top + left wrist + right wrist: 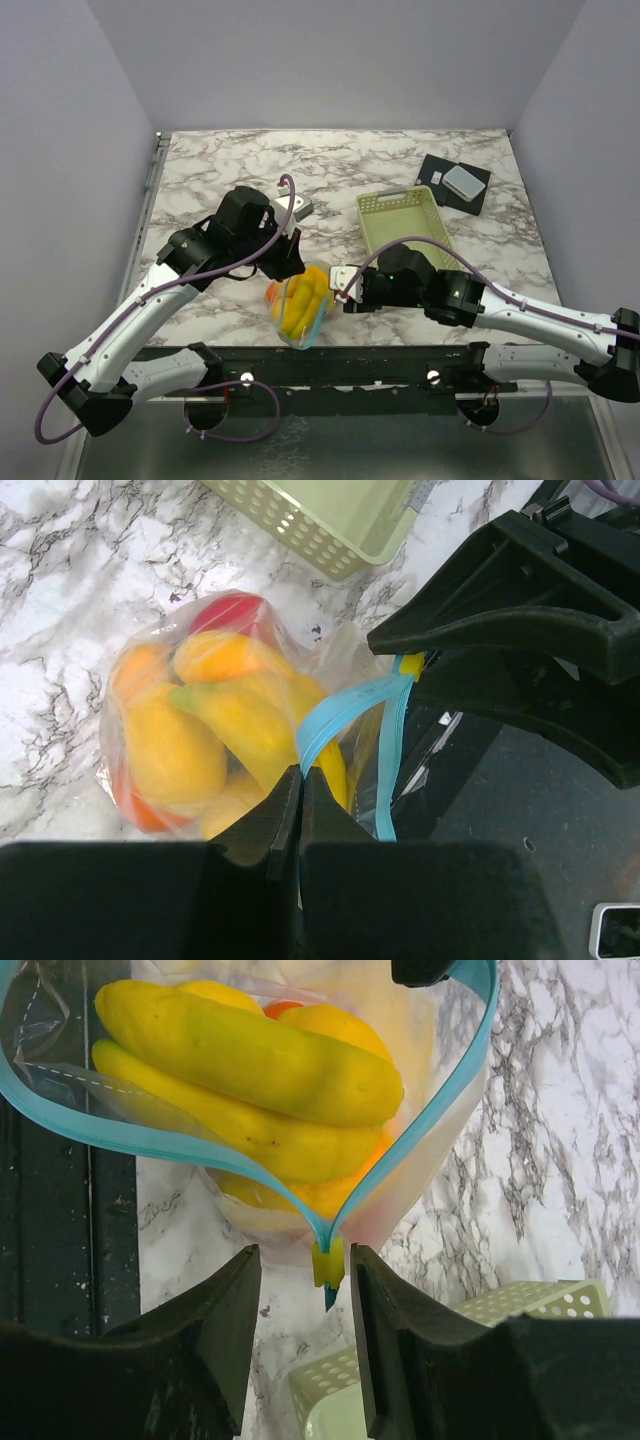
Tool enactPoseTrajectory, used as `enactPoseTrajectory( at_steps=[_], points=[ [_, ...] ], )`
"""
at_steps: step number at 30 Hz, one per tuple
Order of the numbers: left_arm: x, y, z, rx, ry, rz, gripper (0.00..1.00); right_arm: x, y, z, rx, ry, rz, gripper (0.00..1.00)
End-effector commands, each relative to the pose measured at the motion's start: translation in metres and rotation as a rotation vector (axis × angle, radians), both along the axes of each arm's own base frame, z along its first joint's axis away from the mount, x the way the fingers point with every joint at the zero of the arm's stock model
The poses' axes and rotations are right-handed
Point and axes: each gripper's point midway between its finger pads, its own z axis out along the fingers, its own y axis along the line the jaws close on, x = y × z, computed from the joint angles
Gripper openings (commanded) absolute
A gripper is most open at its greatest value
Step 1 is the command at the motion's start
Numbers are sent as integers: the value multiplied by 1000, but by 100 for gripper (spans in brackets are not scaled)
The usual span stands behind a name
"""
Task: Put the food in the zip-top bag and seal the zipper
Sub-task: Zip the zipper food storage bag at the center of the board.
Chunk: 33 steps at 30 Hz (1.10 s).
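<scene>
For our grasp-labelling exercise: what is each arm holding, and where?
Left fingers pinch the zip-top bag by one side of its zipper. Right fingers straddle the yellow slider, gap visible, holding nothing.

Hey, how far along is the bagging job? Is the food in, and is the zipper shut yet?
Done: the food sits inside the zip-top bag. In hand: the left gripper pinches one side of the blue zipper, and the right gripper has its fingers either side of the yellow slider, not closed on it. Left: the zipper gapes in a wide V, so the whole seal remains.
</scene>
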Motion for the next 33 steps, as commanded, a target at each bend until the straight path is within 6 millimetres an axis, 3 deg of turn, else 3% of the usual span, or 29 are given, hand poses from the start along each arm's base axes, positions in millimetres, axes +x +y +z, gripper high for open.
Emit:
enactPoseTrajectory(
  at_steps=[1, 5, 12, 19, 24, 33],
  points=[
    [2, -3, 6, -6, -17, -12, 0, 7, 4, 13, 69, -46, -27, 43],
    [2, -4, 6, -3, -11, -12, 0, 10, 3, 15, 76, -57, -42, 31],
    [2, -3, 5, 8, 4, -2, 0, 10, -1, 21, 68, -63, -50, 1],
    [4, 3, 16, 19, -13, 21, 0, -4, -2, 53, 57, 23, -23, 1],
    [4, 5, 28, 4, -55, 18, 13, -13, 0, 69, 31, 102, -16, 1],
    [1, 10, 72, -99, -232, -1, 55, -33, -2, 88, 9, 204, 32, 1]
  ],
)
